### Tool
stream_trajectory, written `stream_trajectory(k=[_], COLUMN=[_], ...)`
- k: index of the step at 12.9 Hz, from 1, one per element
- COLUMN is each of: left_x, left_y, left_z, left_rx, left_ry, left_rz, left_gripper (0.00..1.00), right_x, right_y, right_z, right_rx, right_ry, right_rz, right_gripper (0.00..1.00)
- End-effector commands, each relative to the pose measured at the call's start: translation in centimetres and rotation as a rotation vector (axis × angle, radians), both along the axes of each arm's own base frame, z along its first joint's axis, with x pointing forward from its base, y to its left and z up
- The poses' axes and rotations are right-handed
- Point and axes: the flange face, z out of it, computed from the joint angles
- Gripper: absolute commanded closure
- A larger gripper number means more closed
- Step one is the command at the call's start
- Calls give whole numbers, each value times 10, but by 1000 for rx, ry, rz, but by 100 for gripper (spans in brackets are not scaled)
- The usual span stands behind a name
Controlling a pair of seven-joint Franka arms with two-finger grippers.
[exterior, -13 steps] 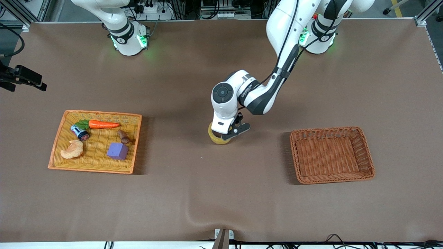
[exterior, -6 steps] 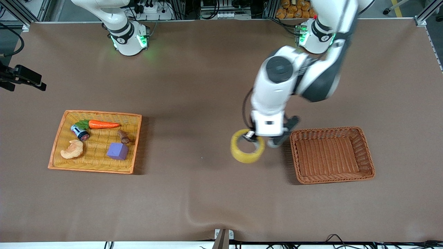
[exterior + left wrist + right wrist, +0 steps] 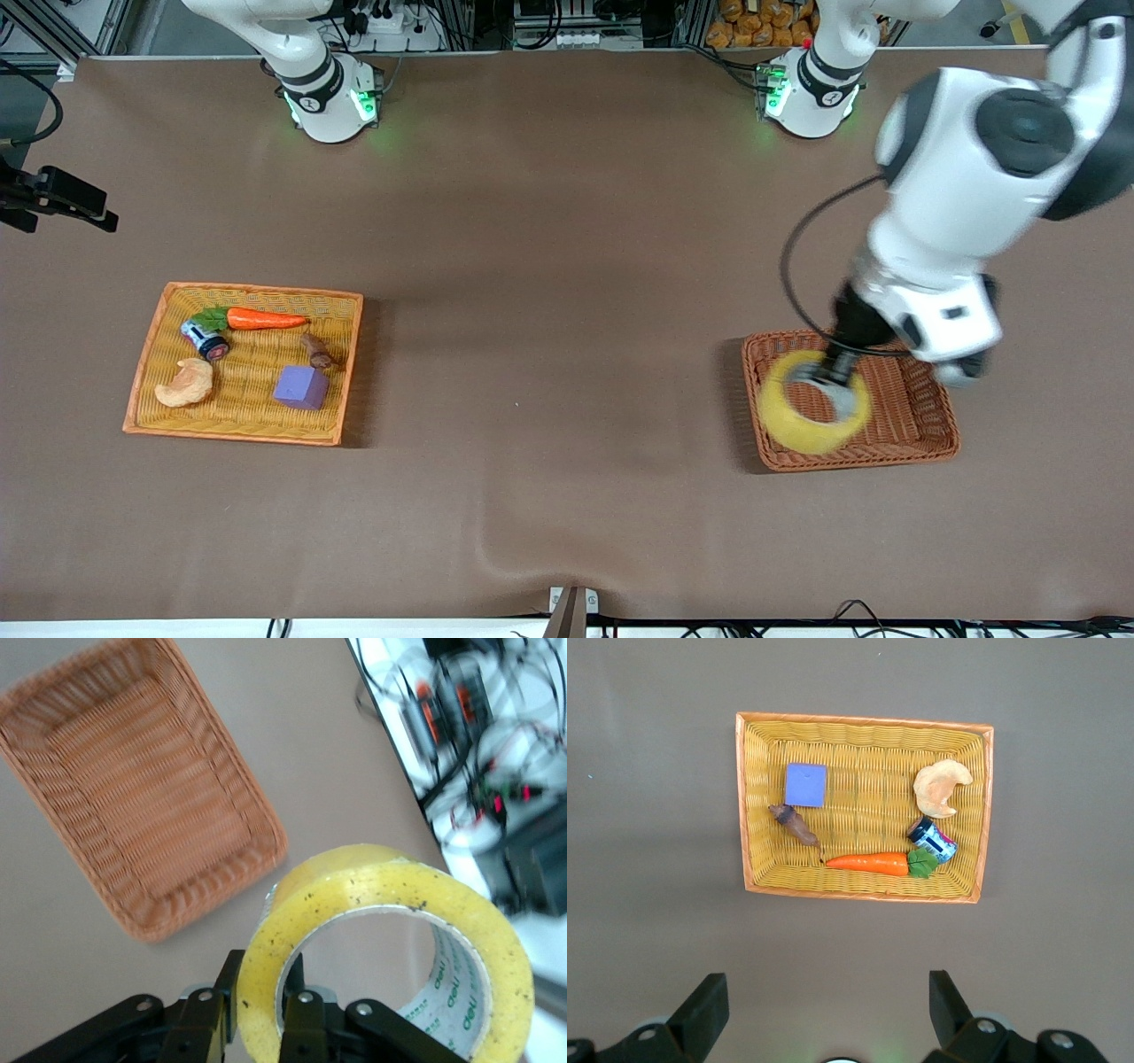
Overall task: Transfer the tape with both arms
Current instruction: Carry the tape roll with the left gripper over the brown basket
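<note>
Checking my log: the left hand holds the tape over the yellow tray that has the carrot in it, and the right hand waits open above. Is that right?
Not quite. In the front view the left hand holds the tape over the empty brown basket, not the yellow tray with the carrot. The right hand does wait open.

Tape (image 3: 811,415) over basket (image 3: 930,434) — tray (image 3: 151,354) toward right arm's end.

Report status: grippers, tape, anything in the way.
Left gripper shut on tape, in the air over brown basket. Right gripper open, waiting high beside yellow tray. Nothing in the brown basket.
</note>
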Motion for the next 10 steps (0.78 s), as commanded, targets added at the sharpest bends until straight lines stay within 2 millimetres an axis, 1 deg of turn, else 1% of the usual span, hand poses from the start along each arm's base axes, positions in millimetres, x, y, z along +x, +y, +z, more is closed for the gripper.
stream_trajectory(k=[1, 2, 3, 4, 5, 6, 7, 8, 9, 10], left_x=[9, 14, 16, 11, 7, 5, 3, 0, -4, -12], left_y=[65, 96, 122, 137, 155, 179, 192, 197, 196, 188], left_z=[0, -1, -10, -29, -37, -46, -57, -76, -96, -113], left_rx=[21, 24, 34, 49, 50, 47, 47, 49, 49, 46], left_ry=[2, 3, 22, 64, 78, 91, 95, 101, 109, 123], left_rz=[100, 128, 113, 72, 61, 74, 65, 58, 55, 40], left_gripper=[100, 100, 100, 100, 100, 100, 100, 100, 100, 100], right_x=[-13, -17, -18, -20, -23, -25, -26, -26, -25, -24], right_y=[2, 1, 1, 1, 2, 5, 6, 6, 5, 4], right_z=[6, 11, 12, 13, 16, 19, 19, 19, 19, 17], right_rx=[-23, -23, -23, -23, -21, -20, -19, -19, -15, -9], right_ry=[6, 0, 0, 3, 4, 1, 1, 1, 1, -1], right_rz=[9, 6, 5, 5, 7, 12, 15, 15, 14, 12], right_gripper=[0, 0, 0, 0, 0, 0, 0, 0, 0, 0])
